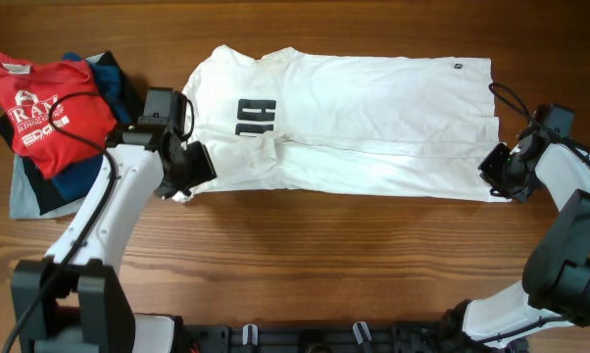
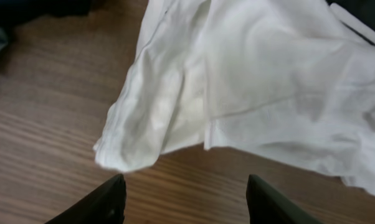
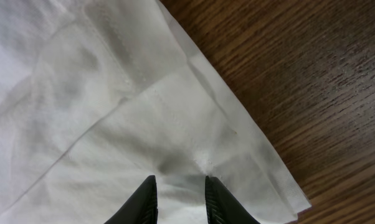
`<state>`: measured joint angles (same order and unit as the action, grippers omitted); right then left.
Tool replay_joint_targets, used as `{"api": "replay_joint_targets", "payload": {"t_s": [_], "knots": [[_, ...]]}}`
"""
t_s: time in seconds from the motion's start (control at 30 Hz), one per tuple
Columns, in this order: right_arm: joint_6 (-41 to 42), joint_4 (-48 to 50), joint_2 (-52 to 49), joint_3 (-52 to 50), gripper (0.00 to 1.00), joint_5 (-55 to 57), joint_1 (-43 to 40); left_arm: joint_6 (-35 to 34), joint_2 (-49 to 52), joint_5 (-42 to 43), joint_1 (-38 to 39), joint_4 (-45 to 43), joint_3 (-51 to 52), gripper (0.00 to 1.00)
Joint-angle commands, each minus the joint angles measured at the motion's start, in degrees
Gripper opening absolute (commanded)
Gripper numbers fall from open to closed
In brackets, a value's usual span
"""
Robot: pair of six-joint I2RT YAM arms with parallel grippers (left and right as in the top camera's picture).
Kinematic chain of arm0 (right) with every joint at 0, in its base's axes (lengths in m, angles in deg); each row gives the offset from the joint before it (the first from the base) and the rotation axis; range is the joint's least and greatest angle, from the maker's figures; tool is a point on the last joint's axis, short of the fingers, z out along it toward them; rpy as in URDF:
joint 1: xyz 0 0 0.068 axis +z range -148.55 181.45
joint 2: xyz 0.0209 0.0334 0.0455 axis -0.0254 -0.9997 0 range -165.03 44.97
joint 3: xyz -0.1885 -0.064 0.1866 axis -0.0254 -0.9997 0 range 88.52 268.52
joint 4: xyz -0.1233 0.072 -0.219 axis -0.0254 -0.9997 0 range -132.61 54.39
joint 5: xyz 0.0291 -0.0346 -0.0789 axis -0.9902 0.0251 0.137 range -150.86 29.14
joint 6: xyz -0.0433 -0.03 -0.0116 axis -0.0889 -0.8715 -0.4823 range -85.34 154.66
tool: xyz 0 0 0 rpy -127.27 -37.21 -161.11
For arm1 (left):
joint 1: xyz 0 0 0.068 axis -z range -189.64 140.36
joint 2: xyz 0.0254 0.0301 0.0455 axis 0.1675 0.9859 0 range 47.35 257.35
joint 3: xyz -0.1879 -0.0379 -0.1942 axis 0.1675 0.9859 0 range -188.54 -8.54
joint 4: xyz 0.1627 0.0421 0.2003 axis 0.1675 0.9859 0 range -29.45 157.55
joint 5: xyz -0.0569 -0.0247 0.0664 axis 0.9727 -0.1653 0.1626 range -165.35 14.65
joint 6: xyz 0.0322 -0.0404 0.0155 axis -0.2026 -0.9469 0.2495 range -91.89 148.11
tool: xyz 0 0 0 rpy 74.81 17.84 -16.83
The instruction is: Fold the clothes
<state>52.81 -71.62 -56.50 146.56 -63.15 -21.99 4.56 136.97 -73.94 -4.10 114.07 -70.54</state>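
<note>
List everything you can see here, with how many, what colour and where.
white T-shirt: one, white with black print, spread flat across the middle of the table.
red shirt: one, red with white print, on top of the pile at the far left.
blue garment: one, blue, under the red shirt.
dark garment: at least one, black or navy, in the same pile.
grey garment: one, grey, at the bottom of the pile.
table: one, brown wood, under everything.
left gripper: one, black, open, by the T-shirt's sleeve corner.
right gripper: one, black, fingers partly open over the T-shirt's hem corner.
</note>
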Motion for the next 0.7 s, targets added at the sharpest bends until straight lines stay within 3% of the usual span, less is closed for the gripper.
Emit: {"api": "replay_joint_targets", "payload": {"t_s": [0.0,0.2,0.33,0.53,0.67], "knots": [[0.3,0.3,-0.3,-0.4,0.26,0.9,0.2,-2.9,-0.6,-1.6,-0.3,2.8,0.7,0.61],[0.3,0.3,-0.3,-0.4,0.26,0.8,0.2,-12.8,-0.6,-6.1,-0.3,2.6,7.1,0.61],[0.3,0.4,-0.3,-0.4,0.26,0.7,0.2,-12.8,-0.6,-9.6,-0.3,-3.2,10.9,0.56],[0.3,0.3,-0.3,-0.4,0.26,0.7,0.2,-9.5,-0.6,-10.5,-0.3,-12.8,13.9,0.56],[0.3,0.3,-0.3,-0.4,0.26,0.7,0.2,-9.5,-0.6,-10.5,-0.3,-14.1,15.6,0.52]]}}
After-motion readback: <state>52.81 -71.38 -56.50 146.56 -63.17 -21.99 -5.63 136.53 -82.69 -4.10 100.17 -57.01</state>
